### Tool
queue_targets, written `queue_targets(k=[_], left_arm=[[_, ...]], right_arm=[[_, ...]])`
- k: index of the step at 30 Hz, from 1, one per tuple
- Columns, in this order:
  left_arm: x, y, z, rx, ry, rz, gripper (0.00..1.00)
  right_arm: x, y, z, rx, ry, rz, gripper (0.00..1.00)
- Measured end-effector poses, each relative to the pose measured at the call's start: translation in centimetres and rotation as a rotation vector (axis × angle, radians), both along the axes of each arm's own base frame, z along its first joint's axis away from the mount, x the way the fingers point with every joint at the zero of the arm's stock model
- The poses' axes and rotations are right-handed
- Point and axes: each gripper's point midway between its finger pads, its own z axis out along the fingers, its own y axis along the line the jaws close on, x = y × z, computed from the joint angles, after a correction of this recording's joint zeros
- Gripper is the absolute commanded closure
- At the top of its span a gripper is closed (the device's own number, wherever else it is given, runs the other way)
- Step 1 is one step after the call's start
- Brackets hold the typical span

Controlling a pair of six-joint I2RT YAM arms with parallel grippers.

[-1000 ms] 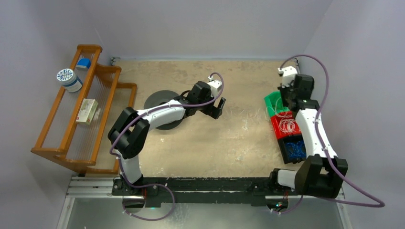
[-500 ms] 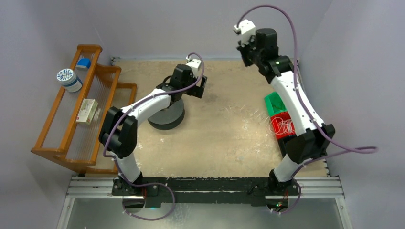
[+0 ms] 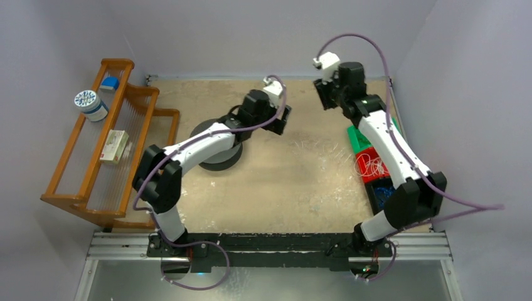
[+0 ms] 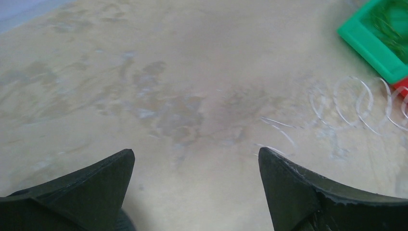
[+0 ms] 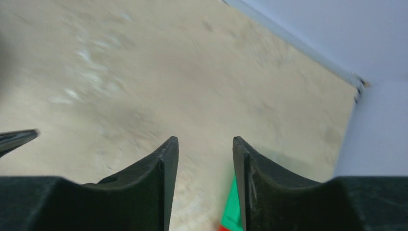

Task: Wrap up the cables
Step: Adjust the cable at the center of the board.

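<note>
Top view:
- Shows left pincer (image 3: pixel 280 119) hanging over table (image 3: pixel 276 194), far centre, just past black round disc (image 3: pixel 216 155). Can't read jaw spread from here.
- Shows right pincer (image 3: pixel 326 95) raised near far edge, apart from left pincer. Can't read spread here either.
- Puts loose cables (image 3: pixel 319 149) flat on table between disc and bins, just left of green bin (image 3: pixel 361 137). Puts more cables coiled inside red bin (image 3: pixel 362 155), next bin toward the near edge.
- Leaves black bin (image 3: pixel 381 195) partly hidden behind right arm.
- Has wooden rack (image 3: pixel 135 100) at left, holding jar (image 3: pixel 91 105) and small box (image 3: pixel 114 146).

Left wrist view:
- Shows left pincer (image 4: pixel 196 151) spread wide, nothing gripped, bare table (image 4: pixel 144 72) under the gap.
- Puts cables (image 4: pixel 353 101) in flat loops ahead and right, reaching toward corner of green bin (image 4: pixel 373 41) and sliver of red bin (image 4: pixel 403 85).
- Shows short stray strands close to right finger; can't tell if touching.

Right wrist view:
- Blurred.
- Shows right pincer (image 5: pixel 204 140) at a narrow gap, nothing gripped, table (image 5: pixel 144 72) visible between fingers.
- Catches green bin (image 5: pixel 232 209) as a sliver low in the gap.
- Can't make out cables here.
</note>
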Motion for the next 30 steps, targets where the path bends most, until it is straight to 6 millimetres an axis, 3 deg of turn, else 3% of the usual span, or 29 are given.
queue_targets(k=[6,8,11,16,20,27,30], left_arm=[[-3.8,-7.4,-4.5,0.054,0.108,-0.133,0.01],[-4.2,-8.5,-6.4,0.072,0.157,-0.139,0.01],[-4.1,-9.2,-8.7,0.09,0.224,-0.121,0.02],[-4.3,-9.6,-11.0,0.099,0.312,-0.084,0.1],[-5.0,-9.6,-11.8,0.104,0.349,-0.071,0.19],[-5.6,-9.9,-13.0,0.108,0.387,-0.059,0.47],[-5.7,-9.8,-13.3,0.112,0.392,-0.056,0.51]], right_arm=[[-3.3,-11.8,-2.0,-0.014,-0.025,-0.277,0.4],[-5.1,-13.5,-2.5,-0.029,-0.04,-0.331,0.4],[-6.8,-13.6,-3.1,-0.029,-0.064,-0.338,0.4],[-7.6,-14.1,-4.1,-0.029,-0.076,-0.361,0.4],[-7.6,-14.5,-4.6,-0.022,-0.076,-0.376,0.4],[-7.4,-14.4,-4.4,-0.006,-0.091,-0.378,0.4],[-7.4,-14.3,-4.4,-0.002,-0.089,-0.375,0.4]])
